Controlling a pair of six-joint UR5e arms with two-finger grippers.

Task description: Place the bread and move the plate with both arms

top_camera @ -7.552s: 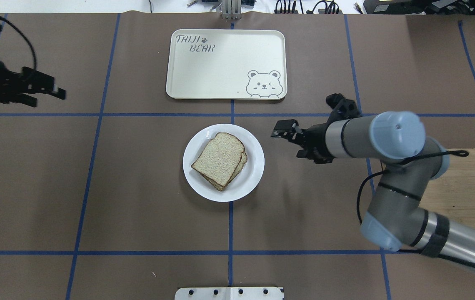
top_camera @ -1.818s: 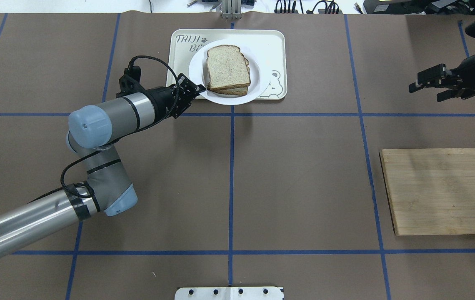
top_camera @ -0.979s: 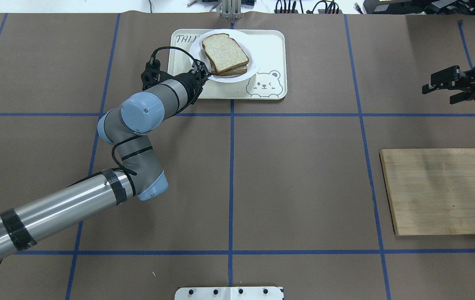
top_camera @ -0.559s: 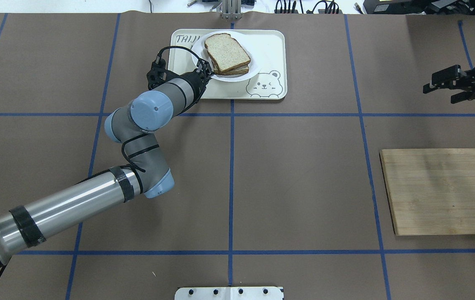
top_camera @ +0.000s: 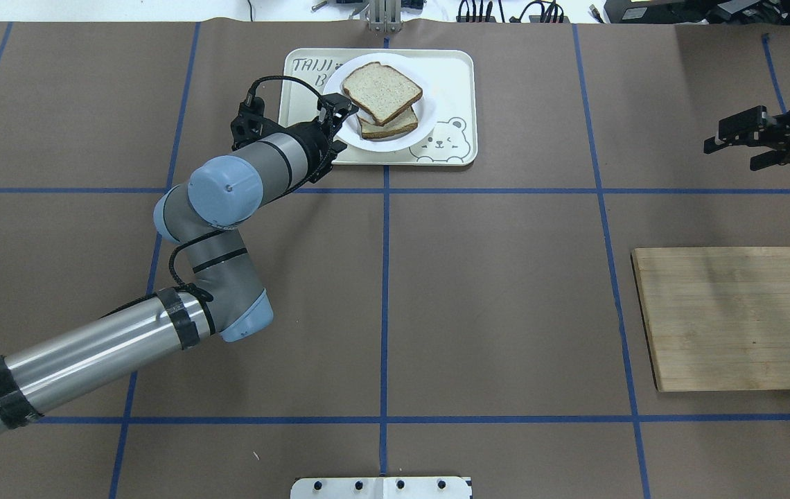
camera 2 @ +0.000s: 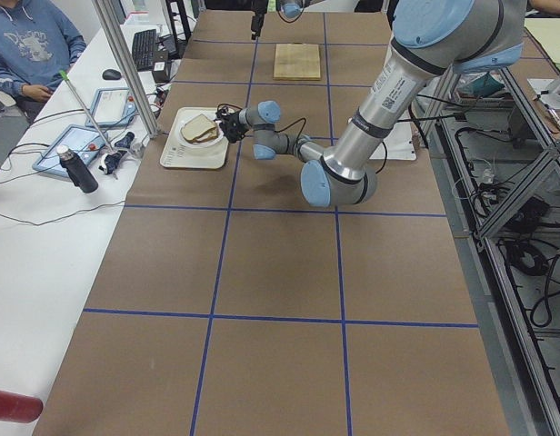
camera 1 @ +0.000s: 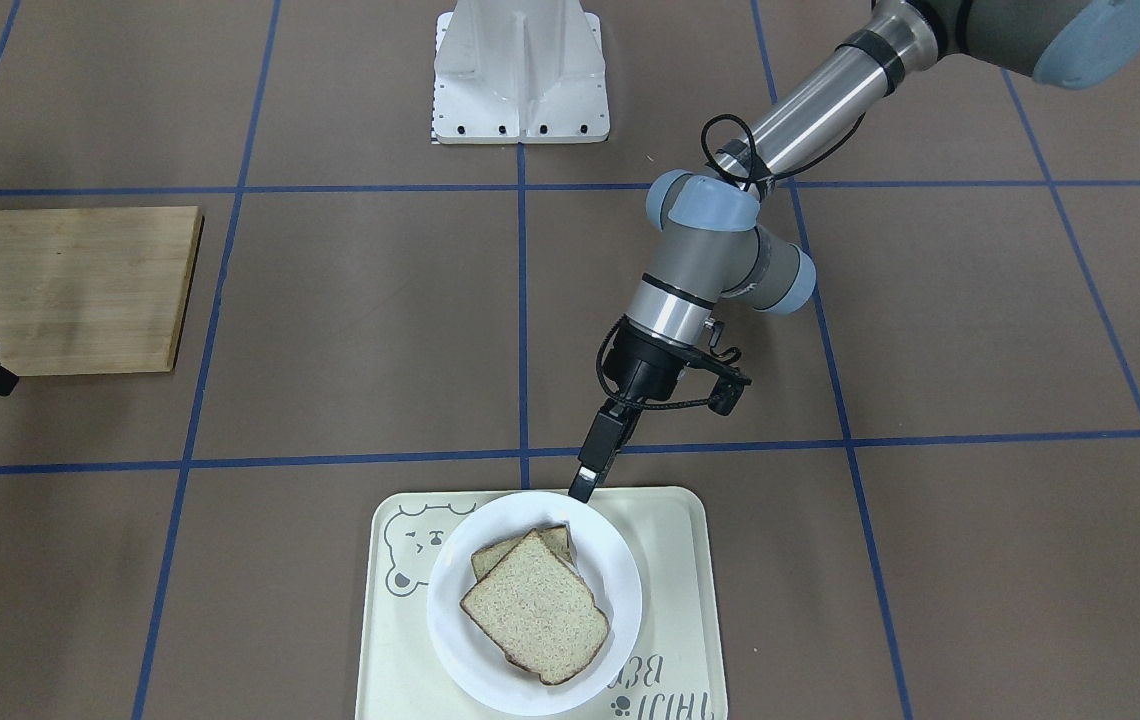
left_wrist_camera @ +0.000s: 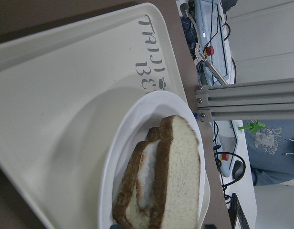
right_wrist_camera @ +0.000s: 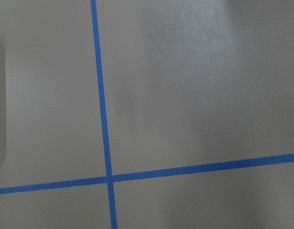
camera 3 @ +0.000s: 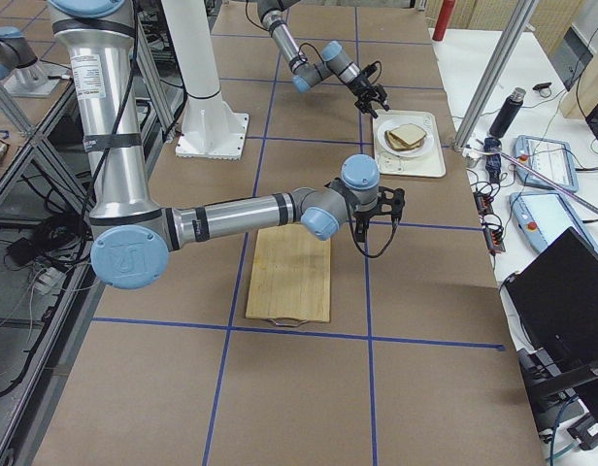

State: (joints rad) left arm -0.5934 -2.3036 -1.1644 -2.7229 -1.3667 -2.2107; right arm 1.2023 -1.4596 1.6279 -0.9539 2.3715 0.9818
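Note:
The white plate (top_camera: 429, 111) rests on the cream bear-print tray (top_camera: 447, 76) at the table's far middle. On it lies the plain bread slice (top_camera: 381, 90), set askew over a second slice (top_camera: 395, 127); the left wrist view shows something white between them (left_wrist_camera: 144, 181). My left gripper (top_camera: 338, 107) is at the plate's near-left rim and is partly open, letting go of it; the front view shows its finger (camera 1: 590, 465) touching the rim of the plate (camera 1: 620, 580). My right gripper (top_camera: 731, 156) hovers open and empty at the far right.
A wooden cutting board (top_camera: 734, 319) lies at the right edge. The robot's white base plate (top_camera: 381, 487) sits at the near middle. Blue tape lines grid the brown table. An operator sits beyond the tray's end of the table.
The left arm carried the plate from the table's middle onto the tray. Since 0.6 s ago the plate has shifted slightly right and nearer, and the top slice has slid askew. The right arm holds still.

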